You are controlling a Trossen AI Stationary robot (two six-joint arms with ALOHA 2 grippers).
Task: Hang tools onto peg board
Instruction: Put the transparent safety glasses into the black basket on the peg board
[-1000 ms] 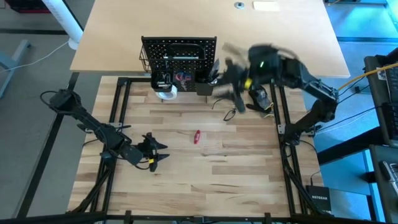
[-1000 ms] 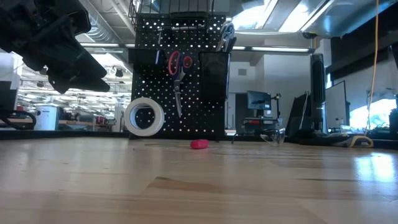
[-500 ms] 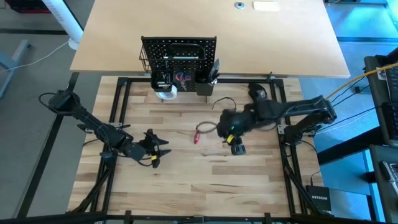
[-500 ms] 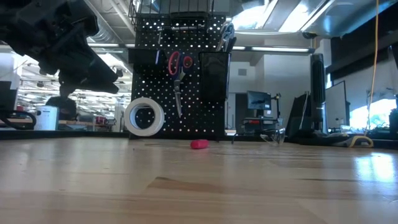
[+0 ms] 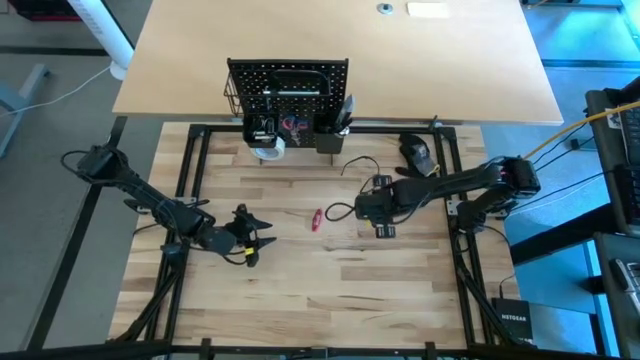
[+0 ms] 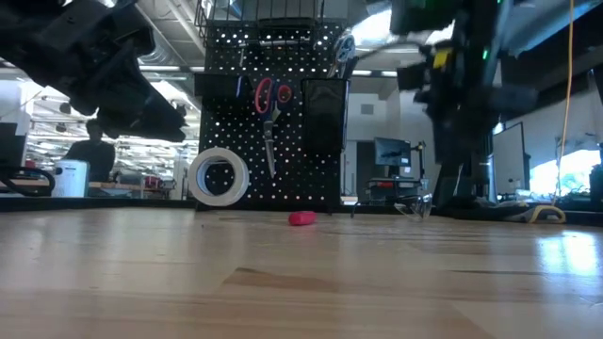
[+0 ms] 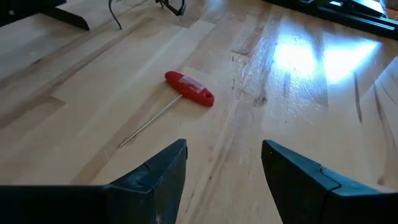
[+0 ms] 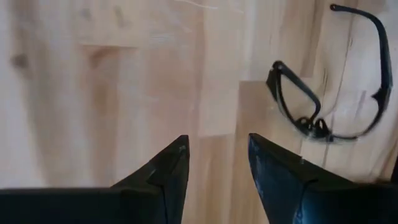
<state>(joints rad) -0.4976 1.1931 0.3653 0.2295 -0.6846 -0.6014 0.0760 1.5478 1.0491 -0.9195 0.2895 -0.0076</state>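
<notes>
The right gripper (image 5: 352, 208) hangs above the middle of the table, fingers (image 8: 277, 177) spread with bare wood between them, empty; safety glasses (image 8: 329, 93) lie on the wood just beyond its tips. The left gripper (image 5: 262, 243) waits over the left near part of the table, also spread and empty, pointing toward a red T-handle key (image 7: 186, 90) that lies alone on the boards between the two grippers.

The table (image 5: 330, 290) is bare along its whole near half. At its far edge stands the peg board (image 6: 273, 113), upright, with scissors (image 6: 270, 108) hanging on it, a tape roll (image 6: 219, 176) low at its left, and pliers (image 6: 345, 52) at its upper right corner.
</notes>
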